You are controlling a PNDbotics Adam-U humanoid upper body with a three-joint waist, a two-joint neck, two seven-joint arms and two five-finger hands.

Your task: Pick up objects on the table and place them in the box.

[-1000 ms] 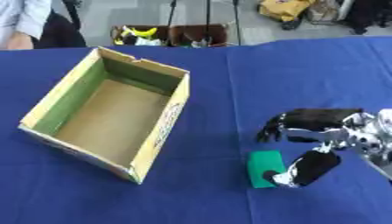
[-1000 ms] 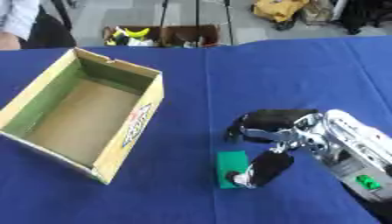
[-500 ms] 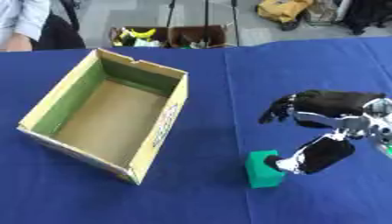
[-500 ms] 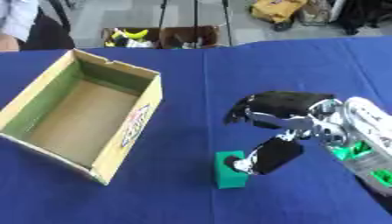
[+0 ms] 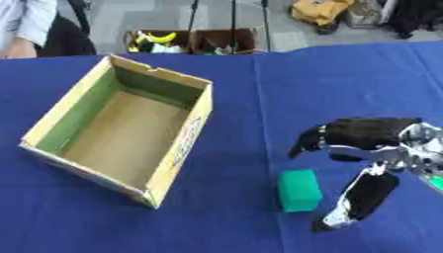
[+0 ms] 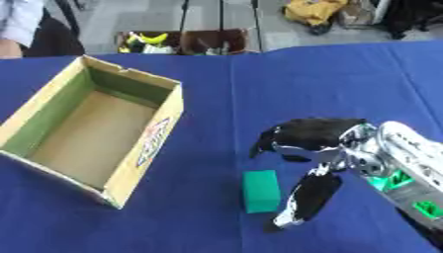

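The right hand [image 5: 368,148] hangs over the blue worktop [image 5: 346,79] at about 4 o'clock of the scene, its arm running off the right edge so that only the wrist and part of the silver forearm show. The hand is spread wide: the dark fingers [image 6: 298,134] reach toward 9 o'clock with their tips curving down, and the thumb [image 6: 304,197] stretches toward 7 o'clock, well apart from them. It holds nothing. Whether the fingertips touch the cloth cannot be made out; they blur into their own shadow.

The green block [image 5: 299,189] stands on the worktop at about 5 o'clock, between fingers and thumb but nearer the thumb, which passes just beside its right face without clearly touching. Its markings, if any, are too soft to read.

The open cardboard box [image 5: 186,143] sits at 9 o'clock, well apart from the block, with green inner walls, a bare brown floor and print on its right side that cannot be read.

Beyond the far edge at 12 o'clock, small bins [image 5: 192,40] on the floor hold yellow and dark things that cannot be told apart.

The left hand shows in neither view.
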